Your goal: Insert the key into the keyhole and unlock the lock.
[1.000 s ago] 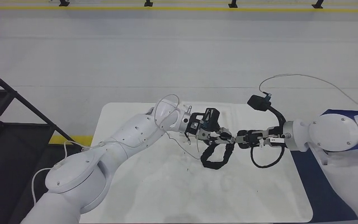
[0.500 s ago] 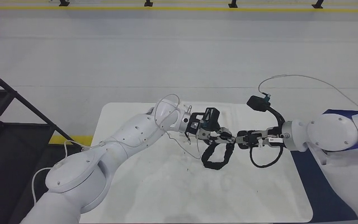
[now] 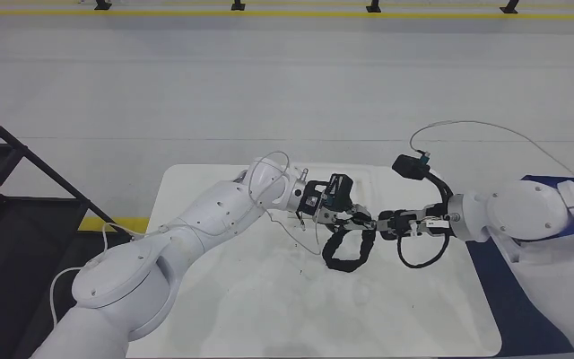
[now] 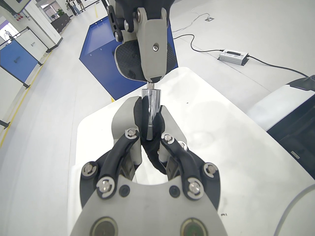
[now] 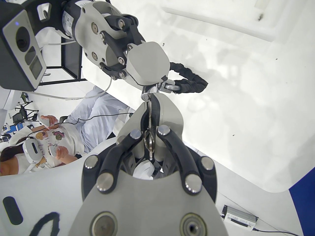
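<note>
The left end effector (image 4: 147, 110) is clamped on the lock (image 4: 152, 99), a shiny chrome cylinder with a black fabric-sleeved cable loop (image 3: 345, 254), held over the desk (image 3: 224, 305). The right end effector (image 5: 150, 104) pinches a flat metal key (image 5: 149, 115), whose tip meets the cylinder's end.

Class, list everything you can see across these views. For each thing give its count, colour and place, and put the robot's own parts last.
lock: one, silver barrel with a black sleeved cable loop, gripped at mid-scene.
key: one, silver, on a ring, tip at the lock's keyhole.
table: one, white, beneath the lock and key.
power supply box: one, grey and black, on the floor beyond the table, cabled.
blue panel: one, blue, on the floor beside the table.
left tool: one, grey and black, shut on the lock.
right tool: one, grey and black, shut on the key, facing the left tool.
</note>
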Controlling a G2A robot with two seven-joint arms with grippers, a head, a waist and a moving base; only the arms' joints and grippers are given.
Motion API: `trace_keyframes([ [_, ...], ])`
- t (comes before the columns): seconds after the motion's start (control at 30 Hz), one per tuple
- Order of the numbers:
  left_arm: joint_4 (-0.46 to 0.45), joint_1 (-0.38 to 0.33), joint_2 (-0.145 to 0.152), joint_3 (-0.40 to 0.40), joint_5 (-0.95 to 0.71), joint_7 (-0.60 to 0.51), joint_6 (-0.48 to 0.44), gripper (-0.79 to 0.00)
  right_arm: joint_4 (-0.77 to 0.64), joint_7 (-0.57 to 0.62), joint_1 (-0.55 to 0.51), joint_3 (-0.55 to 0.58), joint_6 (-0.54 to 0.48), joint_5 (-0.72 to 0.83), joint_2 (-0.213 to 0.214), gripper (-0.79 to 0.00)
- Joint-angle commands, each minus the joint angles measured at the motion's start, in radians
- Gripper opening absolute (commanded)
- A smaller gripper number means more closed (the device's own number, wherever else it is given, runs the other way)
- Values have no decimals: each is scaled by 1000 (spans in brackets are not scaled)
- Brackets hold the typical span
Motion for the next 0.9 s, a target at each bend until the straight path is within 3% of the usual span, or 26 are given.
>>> trace_keyframes([
  [0.0, 0, -2, 0, 1, 3, 1, 1, -785, 4, 3, 6, -9, 1, -1, -1, -785],
  [0.53, 7, -9, -9, 12, 12, 0, 0, -785, 35, -8, 51, -62, 12, 3, -6, -785],
  [0.67, 9, -8, -11, 15, 6, 1, 1, -785, 43, -13, 58, -71, 12, 5, -7, -656],
  [0.77, 14, -7, -12, 17, -2, 0, 0, -785, 48, -16, 61, -77, 13, 7, -7, -763],
  [0.87, 24, -4, -13, 20, -13, -2, -2, -785, 58, -20, 66, -83, 8, 8, -8, -785],
])
